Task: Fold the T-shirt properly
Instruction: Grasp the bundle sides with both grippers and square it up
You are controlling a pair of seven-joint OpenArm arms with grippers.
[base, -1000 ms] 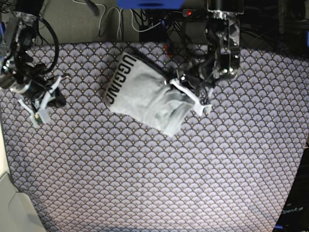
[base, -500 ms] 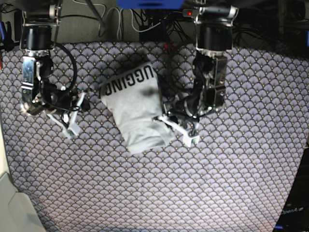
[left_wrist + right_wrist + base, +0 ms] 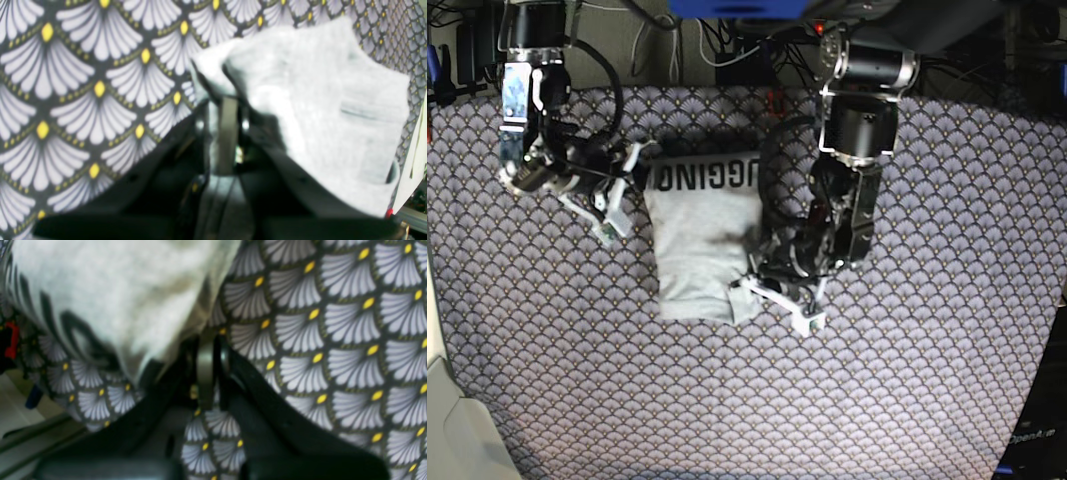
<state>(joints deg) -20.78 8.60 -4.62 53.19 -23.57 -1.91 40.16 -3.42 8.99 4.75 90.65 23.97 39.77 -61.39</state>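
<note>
The pale grey T-shirt [image 3: 699, 245] lies folded into a compact rectangle on the tablecloth, black letters "UGGING" [image 3: 707, 176] along its far edge. My left gripper [image 3: 773, 297] is at its near right corner, shut on a fold of the grey cloth [image 3: 317, 100]. In the left wrist view the fabric wraps over the closed left gripper [image 3: 223, 100]. My right gripper [image 3: 627, 190] is shut beside the shirt's far left corner. In the right wrist view the closed right gripper [image 3: 206, 340] meets the edge of the lettered T-shirt [image 3: 116, 290]. Whether cloth is pinched there I cannot tell.
The purple-grey fan-patterned tablecloth [image 3: 877, 400] covers the whole table. Cables and electronics [image 3: 727, 45] crowd the far edge behind the arms. A pale surface [image 3: 452, 430] sits at the near left corner and a dark object [image 3: 1037, 440] at the near right.
The left gripper has dragged and turned the shirt toward the near left, so the letters now run along the far edge. The right arm has swung in to the shirt's far left corner.
</note>
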